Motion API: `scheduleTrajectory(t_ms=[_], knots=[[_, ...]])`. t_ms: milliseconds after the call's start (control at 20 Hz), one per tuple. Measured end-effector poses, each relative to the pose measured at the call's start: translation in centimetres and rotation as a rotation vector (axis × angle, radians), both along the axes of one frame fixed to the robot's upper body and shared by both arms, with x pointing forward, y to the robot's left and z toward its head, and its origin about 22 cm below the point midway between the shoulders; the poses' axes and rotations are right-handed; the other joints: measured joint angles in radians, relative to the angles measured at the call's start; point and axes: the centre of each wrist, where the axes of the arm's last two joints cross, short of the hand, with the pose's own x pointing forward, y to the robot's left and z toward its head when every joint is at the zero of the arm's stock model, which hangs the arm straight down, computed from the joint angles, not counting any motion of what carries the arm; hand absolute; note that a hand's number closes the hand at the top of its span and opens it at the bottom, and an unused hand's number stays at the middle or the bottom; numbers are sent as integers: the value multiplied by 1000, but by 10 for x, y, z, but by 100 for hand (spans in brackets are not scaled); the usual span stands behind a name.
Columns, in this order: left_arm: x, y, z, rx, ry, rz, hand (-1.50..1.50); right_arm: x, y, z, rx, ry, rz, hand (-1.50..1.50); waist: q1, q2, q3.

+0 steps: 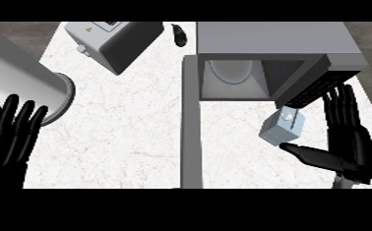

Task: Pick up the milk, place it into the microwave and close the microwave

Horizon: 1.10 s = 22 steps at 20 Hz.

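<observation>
The milk point(283, 128) is a small pale blue carton with a white cap, tilted, standing on the counter just in front of the microwave's black control panel point(316, 89). My right hand point(347, 135) is open right beside it, fingers straight and pointing away from me, thumb point(309, 156) stretched left with its tip at the carton's lower corner. The grey microwave point(276, 41) is open; a round glass plate point(231, 72) shows inside. Its door point(190, 127) swings out toward me, seen edge-on as a long grey bar. My left hand point(19, 132) rests open at the lower left.
A large shiny metal cylinder point(33, 90) lies at the left edge, just above my left hand. A grey toaster-like appliance point(112, 41) sits at the back. A dark eggplant point(178, 34) lies beside the microwave. White marble counter point(123, 141) spreads left of the door.
</observation>
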Motion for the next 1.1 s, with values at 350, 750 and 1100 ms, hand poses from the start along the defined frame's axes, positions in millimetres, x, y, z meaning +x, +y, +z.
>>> scheduleTrajectory(t_ms=[350,750,1100], knots=[[-6,2,3,-7,0,6,-150,-6,-15,-51,7,31,-33,-150,1,0,0],[-14,3,1,-5,5,6,-150,3,-25,-98,51,33,-22,-150,3,1,0],[-15,2,0,6,-5,12,-150,13,-29,-134,63,31,-37,-150,5,1,0]])
